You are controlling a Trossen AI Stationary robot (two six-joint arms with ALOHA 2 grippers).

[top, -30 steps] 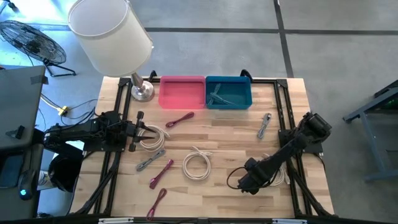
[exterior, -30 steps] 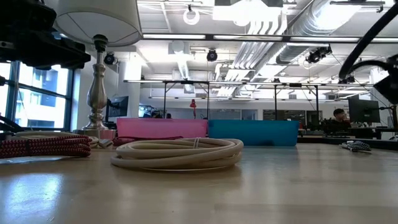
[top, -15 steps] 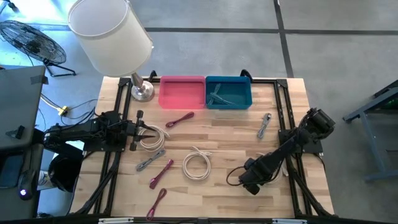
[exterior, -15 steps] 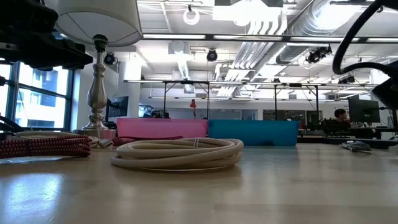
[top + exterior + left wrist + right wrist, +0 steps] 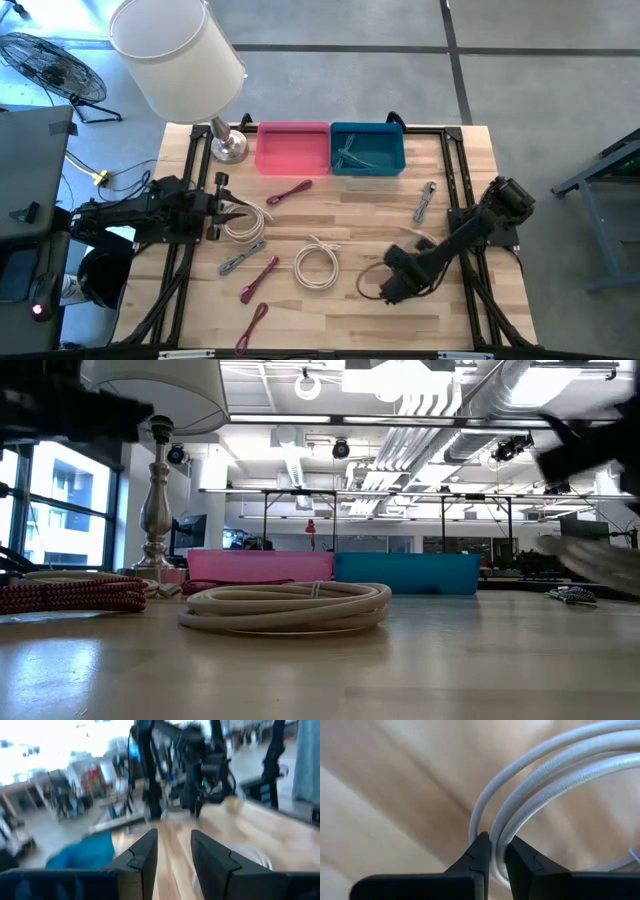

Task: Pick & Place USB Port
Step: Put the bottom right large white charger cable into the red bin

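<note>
White USB cable (image 5: 545,795), clamped between the right gripper's (image 5: 493,851) fingers, hangs well short of the blue bin (image 5: 367,148); a steady carry seems wise. Left gripper (image 5: 172,852) waits, fingers apart.

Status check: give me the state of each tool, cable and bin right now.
right tool: shut on white cable
left tool: open, empty
white coil: lying coiled mid-table
pink bin: looks empty
blue bin: holds cables
</note>
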